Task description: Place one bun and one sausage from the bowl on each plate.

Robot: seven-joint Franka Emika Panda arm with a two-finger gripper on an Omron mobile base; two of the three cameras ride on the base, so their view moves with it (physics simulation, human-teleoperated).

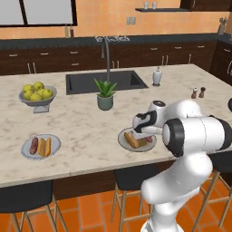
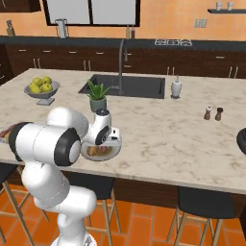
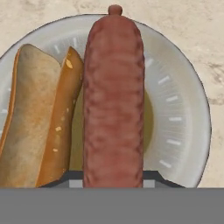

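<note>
My gripper (image 3: 113, 179) is shut on a reddish-brown sausage (image 3: 113, 100), which hangs just above the olive-centred plate (image 3: 183, 109). A golden bun (image 3: 35, 127) lies on that plate beside the sausage. From the base, my gripper (image 1: 144, 131) hovers over this plate (image 1: 121, 138) near the counter's front edge, and the bun (image 1: 131, 139) rests on it. A second plate (image 1: 26, 152) at the left carries a sausage (image 1: 33, 145) and a bun (image 1: 44, 147). The dark bowl (image 2: 242, 139) is cut off by the right border.
A grey footed bowl of yellow-green fruit (image 1: 37, 95) stands at the back left. A potted plant (image 1: 105, 95) sits in front of the sink (image 1: 86, 84). A soap dispenser (image 1: 157, 76) and two shakers (image 1: 198, 93) stand to the right. Stools line the counter's front.
</note>
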